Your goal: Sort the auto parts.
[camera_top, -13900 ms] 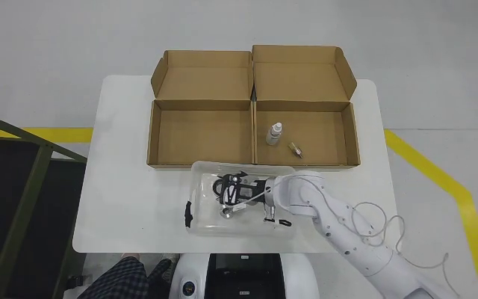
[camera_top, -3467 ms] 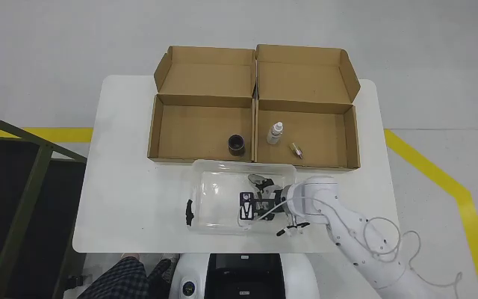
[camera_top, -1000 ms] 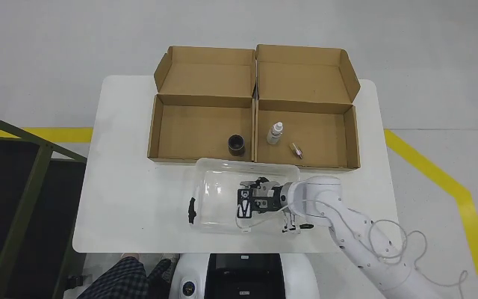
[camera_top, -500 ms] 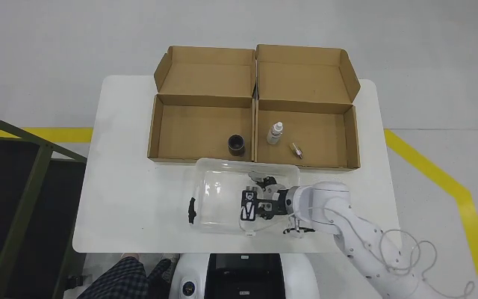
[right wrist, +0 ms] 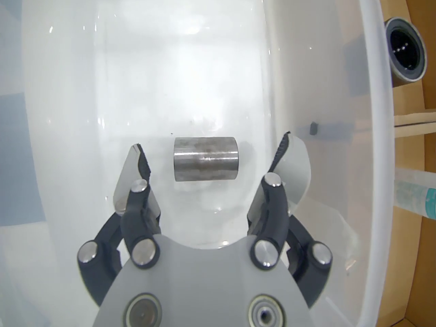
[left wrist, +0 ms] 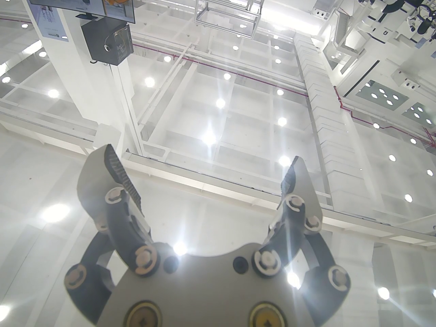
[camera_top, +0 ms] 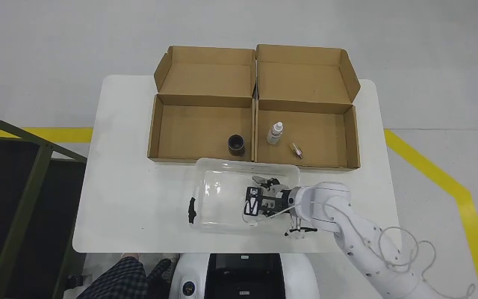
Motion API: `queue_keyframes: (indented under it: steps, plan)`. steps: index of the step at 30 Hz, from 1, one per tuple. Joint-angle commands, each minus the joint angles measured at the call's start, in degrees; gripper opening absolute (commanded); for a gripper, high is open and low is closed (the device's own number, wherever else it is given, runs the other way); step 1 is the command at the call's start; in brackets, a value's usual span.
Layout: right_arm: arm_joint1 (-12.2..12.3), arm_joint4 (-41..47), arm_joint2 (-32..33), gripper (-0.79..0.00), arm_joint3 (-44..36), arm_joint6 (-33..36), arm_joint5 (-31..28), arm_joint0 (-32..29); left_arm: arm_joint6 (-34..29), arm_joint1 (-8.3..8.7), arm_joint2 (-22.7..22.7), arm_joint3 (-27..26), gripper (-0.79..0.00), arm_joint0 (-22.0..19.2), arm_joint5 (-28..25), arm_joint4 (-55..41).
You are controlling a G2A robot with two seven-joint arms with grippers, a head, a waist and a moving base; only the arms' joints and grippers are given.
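Right claw (right wrist: 213,148) is spread wide inside the clear plastic bin (camera_top: 224,162), well above its floor. One short metal cylinder (right wrist: 205,164) lies on its side below the two fingertips, with a gap in between, so nothing is gripped. In the top view the right arm comes in from the robot's right along the near edge of the white bench (camera_top: 127,187), its wrist turned so the right claw (camera_top: 254,203) points toward the robot's left.

The left claw (left wrist: 202,158) points up at the ceiling, its fingers apart and empty.

Two open cardboard boxes stand side by side just behind the bin. The left box (camera_top: 187,134) holds one black ring-shaped sleeve (camera_top: 237,142) near its front right corner. The right box (camera_top: 328,127) holds one small white bottle (camera_top: 275,133) and one small metal fitting (camera_top: 297,150), near each other but apart.
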Motion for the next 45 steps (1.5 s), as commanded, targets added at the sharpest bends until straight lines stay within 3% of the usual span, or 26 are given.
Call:
queue_keyframes:
  steps: [1, 3, 6, 8, 10, 13, 33, 45]
  plan:
    - [-0.1, 0.49, -0.06, -0.252, 1.62, -0.06, 0.18, 0.76, 0.0, 0.0, 0.0, 0.0, 0.0, 0.0, 0.0, 0.0]
    - [-0.17, 0.81, -0.2, -0.4, 2.8, -0.02, -0.03, 1.43, 0.0, 0.0, 0.0, 0.0, 0.0, 0.0, 0.0, 0.0]
    - [-0.06, 0.95, -0.04, -0.468, 3.02, 0.13, -0.77, 1.54, 0.0, 0.0, 0.0, 0.0, 0.0, 0.0, 0.0, 0.0]
    - [0.13, 0.91, 0.44, -0.548, 2.5, 0.25, -1.22, 1.17, 0.0, 0.0, 0.0, 0.0, 0.0, 0.0, 0.0, 0.0]
    - [0.37, 0.81, 1.1, -0.677, 1.64, 0.11, -1.48, 0.62, 0.0, 0.0, 0.0, 0.0, 0.0, 0.0, 0.0, 0.0]
    - [0.73, 0.63, 2.16, -0.785, 0.18, -0.58, -1.68, -0.34, 0.0, 0.0, 0.0, 0.0, 0.0, 0.0, 0.0, 0.0]
    - [0.71, 2.83, 2.1, -0.785, -1.54, -5.78, -0.34, 0.82, 0.0, 0.0, 0.0, 0.0, 0.0, 0.0, 0.0, 0.0]
    - [0.47, 5.0, 1.19, -0.785, -8.11, -6.35, 0.03, 1.93, 0.0, 0.0, 0.0, 0.0, 0.0, 0.0, 0.0, 0.0]
